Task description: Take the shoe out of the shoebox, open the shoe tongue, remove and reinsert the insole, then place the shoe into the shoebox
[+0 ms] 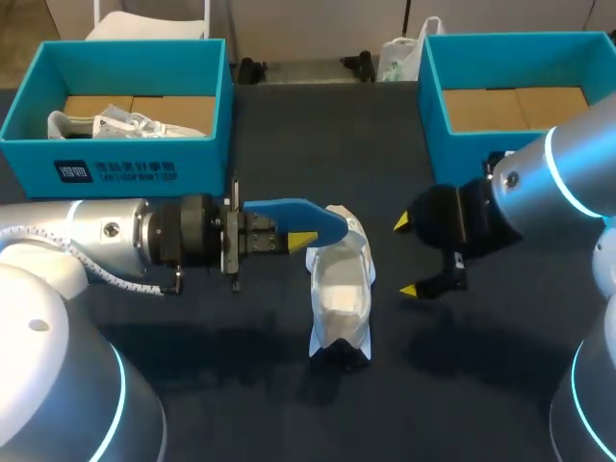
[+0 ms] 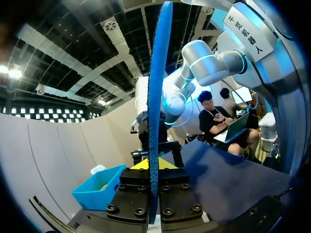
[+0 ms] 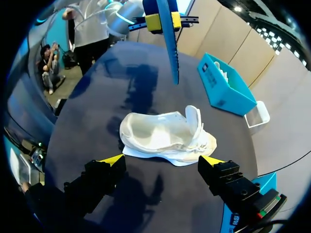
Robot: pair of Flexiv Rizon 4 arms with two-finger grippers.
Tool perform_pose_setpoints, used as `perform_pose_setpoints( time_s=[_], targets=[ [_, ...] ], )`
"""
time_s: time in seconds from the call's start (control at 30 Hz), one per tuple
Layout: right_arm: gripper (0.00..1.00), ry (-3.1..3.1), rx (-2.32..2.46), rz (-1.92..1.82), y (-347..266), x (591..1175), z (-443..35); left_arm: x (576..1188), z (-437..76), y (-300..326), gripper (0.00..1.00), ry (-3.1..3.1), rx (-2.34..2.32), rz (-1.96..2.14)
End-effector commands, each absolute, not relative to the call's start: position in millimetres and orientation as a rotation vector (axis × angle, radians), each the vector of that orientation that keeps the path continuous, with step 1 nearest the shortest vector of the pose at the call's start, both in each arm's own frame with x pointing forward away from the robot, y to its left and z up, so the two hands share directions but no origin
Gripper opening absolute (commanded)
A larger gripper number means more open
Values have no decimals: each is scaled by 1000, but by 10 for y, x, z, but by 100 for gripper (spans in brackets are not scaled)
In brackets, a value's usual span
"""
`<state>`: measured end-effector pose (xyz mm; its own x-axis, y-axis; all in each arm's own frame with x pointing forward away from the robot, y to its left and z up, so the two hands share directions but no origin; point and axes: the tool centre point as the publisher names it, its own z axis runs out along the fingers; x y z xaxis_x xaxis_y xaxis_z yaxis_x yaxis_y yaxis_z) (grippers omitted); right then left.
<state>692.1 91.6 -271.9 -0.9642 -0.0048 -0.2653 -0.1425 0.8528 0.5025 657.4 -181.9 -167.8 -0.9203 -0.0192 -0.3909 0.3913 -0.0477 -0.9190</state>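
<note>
Left gripper (image 1: 289, 238): it is closed tight on the blue insole (image 1: 294, 212). 1 finger is on each flat side.
Insole: it is out of the shoe and held up in the air. In the left wrist view it (image 2: 158, 121) shows edge-on, sticking out from between the 2 yellow tips. Its free end points toward the far end of the shoe. In the right wrist view it does not touch the shoe.
Shoe (image 1: 342, 289): it is white and sits on the dark table (image 1: 241, 366), out of both boxes. It is between the 2 grippers, with its open top facing up.
Right gripper (image 1: 405, 256): its 2 fingers are spread wide and hold nothing. It is just beside the shoe. In the right wrist view the shoe (image 3: 165, 136) lies just ahead of the fingers.
Left shoebox (image 1: 115, 164): it is teal, at the far left of the table, with white things (image 1: 125, 123) inside.
Right shoebox (image 1: 433, 96): it is teal, at the far right. Its brown floor shows.
</note>
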Motion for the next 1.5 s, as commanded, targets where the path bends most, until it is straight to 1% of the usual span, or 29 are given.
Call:
perform_pose_setpoints(
  time_s=[0.03, 0.17, 0.47, 0.97, 1.5],
  targets=[
    [100, 2778, -131, 782, 1069, 7080, -2949, 6575, -1687, -1838, 0, 1944, 396, -2047],
    [100, 2781, -132, 798, 1087, 7156, -3119, 6575, -1687, -1838, 0, 1944, 396, -2047],
    [100, 2787, -143, 827, 1175, 7205, -3327, 6575, -1687, -1838, 0, 1944, 396, -2047],
    [100, 2772, -113, 858, 1274, 7146, -3331, 6531, -1724, -1879, 0, 1958, 387, -2060],
    [100, 2772, -113, 858, 1274, 7146, -3331, 6516, -2083, -2116, 0, 2009, 430, -2050]
  ],
)
